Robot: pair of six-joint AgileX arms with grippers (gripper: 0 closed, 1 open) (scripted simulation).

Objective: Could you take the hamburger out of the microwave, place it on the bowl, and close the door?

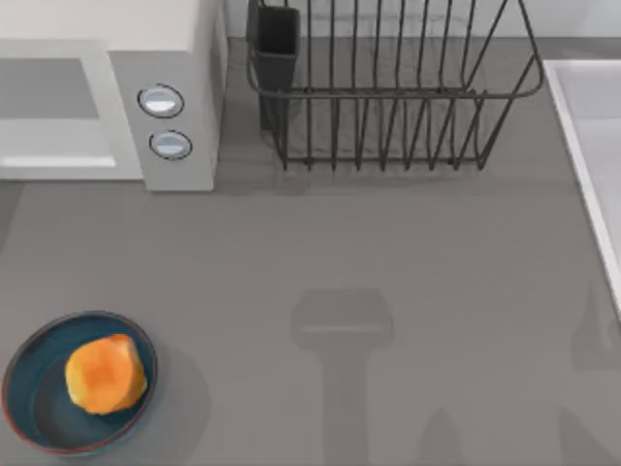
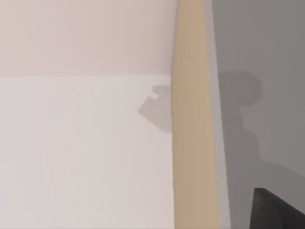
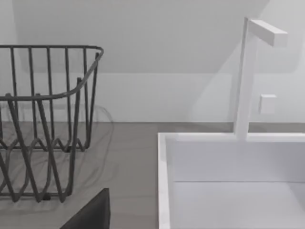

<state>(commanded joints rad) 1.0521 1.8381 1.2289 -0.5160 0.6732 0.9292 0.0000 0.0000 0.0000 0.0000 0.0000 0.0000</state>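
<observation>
The hamburger (image 1: 105, 373), an orange-golden bun, lies in the blue bowl (image 1: 29, 408) at the table's front left. At the back left stands the white microwave (image 1: 184, 39) with its two round knobs (image 1: 161, 100). Its door (image 1: 49, 89) stands open, swung out of the top view to the left, and the front shows the open inside. A dark part of my left gripper (image 2: 279, 212) sits at the edge of the left wrist view, over grey table beside a tan strip. A dark part of my right gripper (image 3: 90, 214) shows in the right wrist view, near the rack and sink.
A dark wire dish rack (image 1: 388, 87) (image 3: 43, 119) stands at the back middle, right of the microwave. A white sink (image 1: 592, 146) (image 3: 164, 191) with a white faucet (image 3: 245, 76) lines the right edge. Arm shadows fall on the grey table (image 1: 340, 243).
</observation>
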